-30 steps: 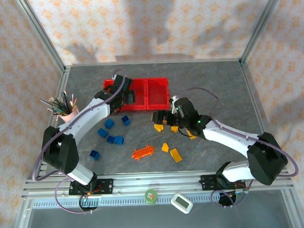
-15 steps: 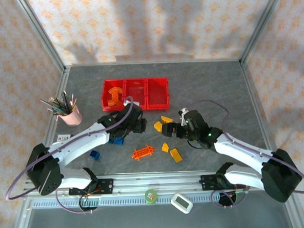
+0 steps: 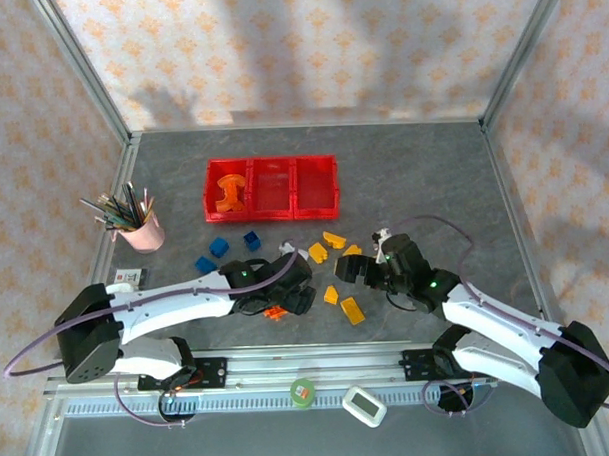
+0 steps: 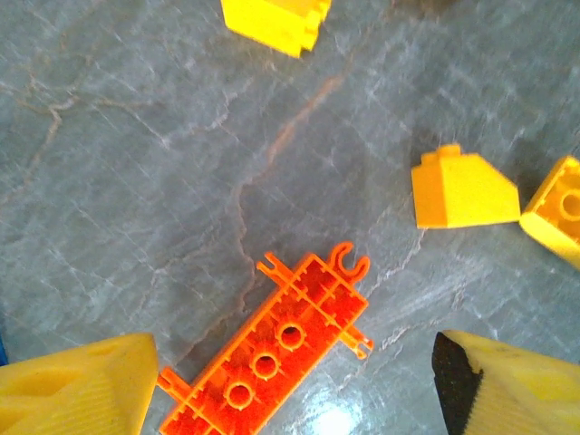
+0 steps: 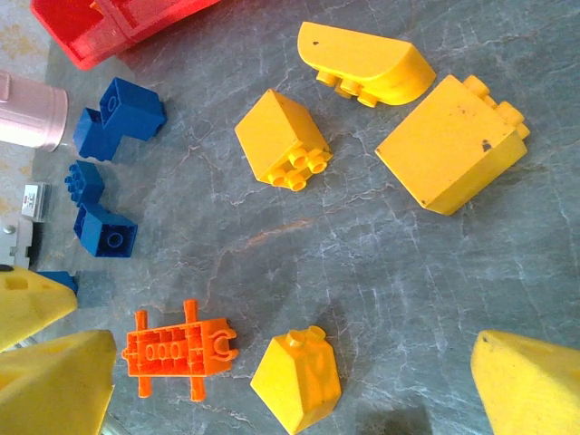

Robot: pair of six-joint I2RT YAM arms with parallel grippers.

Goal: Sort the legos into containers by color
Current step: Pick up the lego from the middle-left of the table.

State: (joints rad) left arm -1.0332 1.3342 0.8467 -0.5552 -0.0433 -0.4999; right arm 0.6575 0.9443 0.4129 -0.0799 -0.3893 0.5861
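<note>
Near edge: aluminium rail (image 3: 319,366) carrying both arm bases. A green tape roll (image 3: 302,391) and a white timer (image 3: 365,406) sit just in front of it.

Left gripper (image 4: 294,376) is low over the orange holed plate (image 4: 281,353), close to the rail. Its jaws are apart. The plate lies between the yellow fingers (image 4: 77,390), touching neither; nothing held.

Right gripper (image 5: 294,362) is just right of it, jaws wide apart. A yellow wedge (image 5: 297,376) sits between them with gaps on both sides, not gripped. The grippers are near each other with loose yellow pieces between, so room is tight there.

Open table (image 3: 433,173) to the right and far right, plus a bare patch at far left behind the pink pencil cup (image 3: 143,232). Blue cubes (image 3: 218,247) lie loose between the cup and the grippers. Yellow bricks (image 3: 334,238) lie just beyond the grippers.

Farthest: red tray (image 3: 273,187), three bins in a row, apart from the back wall. Orange arches (image 3: 228,191) are in its left bin.

Overhead view: the left arm covers most of the plate. Left wrist view gives its three holes, ribs and end clips. Right wrist view gives the studs on the yellow bricks, the plate left of the wedge, and the tray corner beside the cup.
</note>
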